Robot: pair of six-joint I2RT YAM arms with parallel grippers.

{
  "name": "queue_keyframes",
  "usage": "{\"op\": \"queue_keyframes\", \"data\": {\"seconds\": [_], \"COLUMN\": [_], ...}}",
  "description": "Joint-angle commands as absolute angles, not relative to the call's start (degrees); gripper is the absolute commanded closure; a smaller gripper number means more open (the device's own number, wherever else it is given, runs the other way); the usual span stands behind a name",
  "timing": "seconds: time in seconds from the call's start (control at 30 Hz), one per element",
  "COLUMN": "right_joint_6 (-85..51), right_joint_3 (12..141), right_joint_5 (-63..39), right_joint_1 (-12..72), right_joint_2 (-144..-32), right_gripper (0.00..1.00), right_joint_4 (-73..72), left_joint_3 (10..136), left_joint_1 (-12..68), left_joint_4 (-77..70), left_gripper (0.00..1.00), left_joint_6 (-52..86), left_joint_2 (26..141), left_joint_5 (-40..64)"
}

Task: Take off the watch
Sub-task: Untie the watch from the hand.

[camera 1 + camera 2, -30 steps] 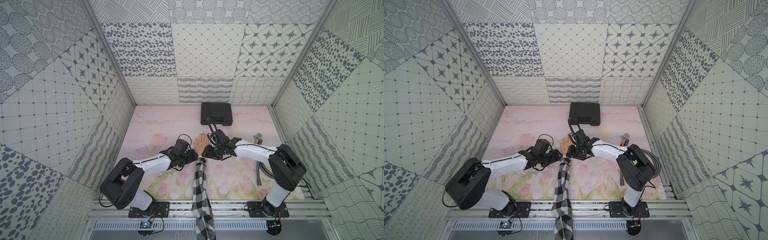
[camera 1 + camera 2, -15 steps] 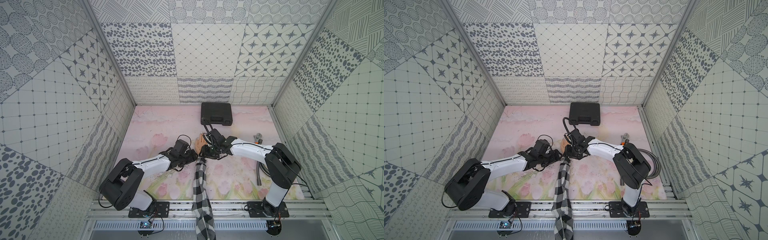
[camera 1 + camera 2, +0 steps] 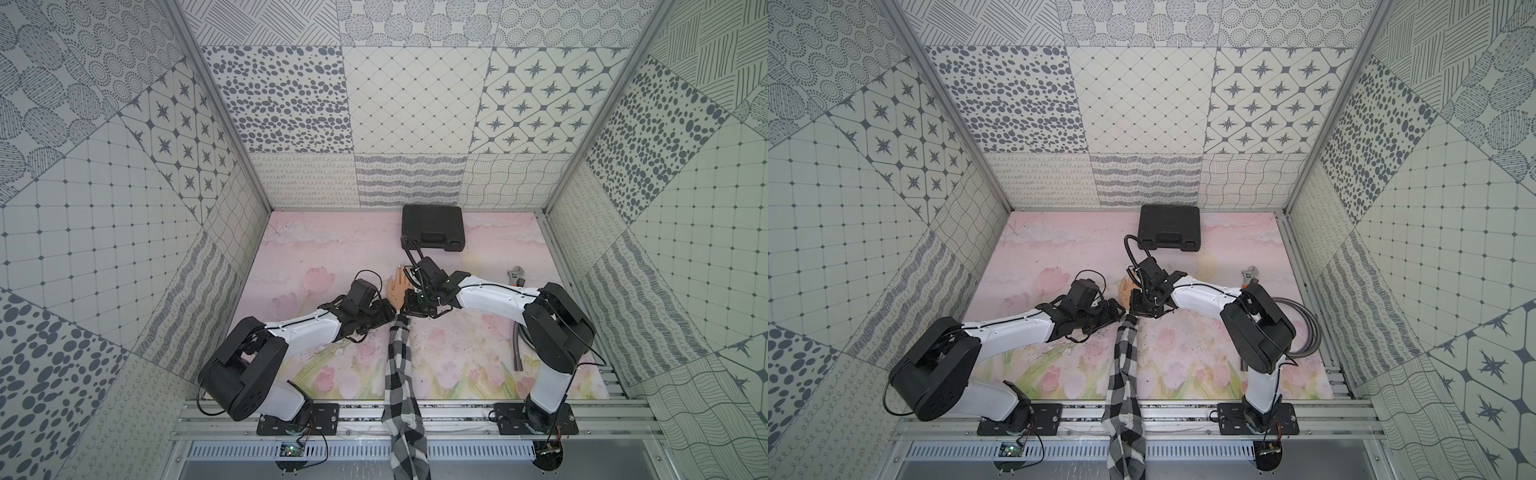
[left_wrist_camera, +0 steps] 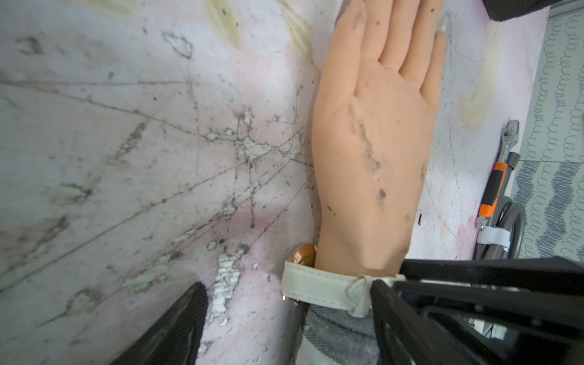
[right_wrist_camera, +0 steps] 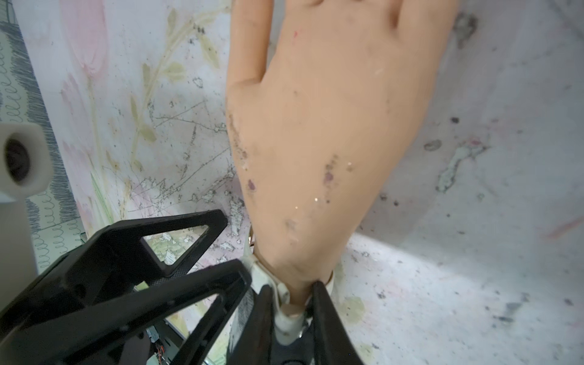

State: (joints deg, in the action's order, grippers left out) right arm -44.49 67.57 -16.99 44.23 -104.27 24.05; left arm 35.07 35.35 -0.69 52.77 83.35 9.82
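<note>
Right wrist view: see the right gripper [image 5: 292, 289] pinched narrow on the pale strap of the watch [image 5: 284, 319], worn round the wrist of the mannequin hand [image 3: 400, 286], centre of frame. Note the left gripper [image 4: 287, 303] wide, astride the wrist. Pull the strap gently along its length, without twisting. Black case [image 3: 432, 226], upper centre: closed, contents hidden.

Soft, even light is casting faint shadows on the mat [image 3: 332, 249]. Wrist views are blurring toward their edges, softening the mannequin hand [image 5: 316, 126].
</note>
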Motion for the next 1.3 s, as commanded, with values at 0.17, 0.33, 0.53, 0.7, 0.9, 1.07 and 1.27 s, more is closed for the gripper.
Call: {"op": "queue_keyframes", "data": {"seconds": [0.17,0.33,0.53,0.7,0.9,1.07,1.27], "right_joint_6": [-49.5,-55.0,-61.7,-67.3,-70.9,-63.3,-49.6], "right_joint_3": [59.0,53.8,49.0,45.4,42.8,44.6,51.5], "right_joint_5": [-23.8,-29.9,-35.5,-37.2,-36.7,-32.0,-21.9], "right_joint_1": [39.6,37.1,35.8,34.6,33.3,33.3,36.1], "right_joint_2": [-102.4,-102.0,-102.7,-103.2,-102.5,-96.4,-90.9], "right_gripper": [0.92,0.96,0.97,0.97,0.63,0.41,0.31], "right_joint_4": [11.5,0.1,-13.7,-23.1,-27.3,-13.5,9.6], "left_joint_3": [34.2,33.0,32.1,32.1,32.2,32.8,34.4], "left_joint_1": [35.9,35.9,35.9,35.9,35.9,35.9,35.9], "left_joint_4": [14.1,13.9,12.8,12.7,13.6,14.1,15.3], "left_gripper": [0.18,0.18,0.18,0.18,0.18,0.17,0.17], "left_joint_6": [50.5,50.7,51.4,51.4,51.4,51.7,51.3], "left_joint_2": [83.5,83.9,84.6,84.7,82.7,80.9,79.7], "left_joint_5": [7.6,6.8,6.5,6.5,5.6,5.5,4.6]}}
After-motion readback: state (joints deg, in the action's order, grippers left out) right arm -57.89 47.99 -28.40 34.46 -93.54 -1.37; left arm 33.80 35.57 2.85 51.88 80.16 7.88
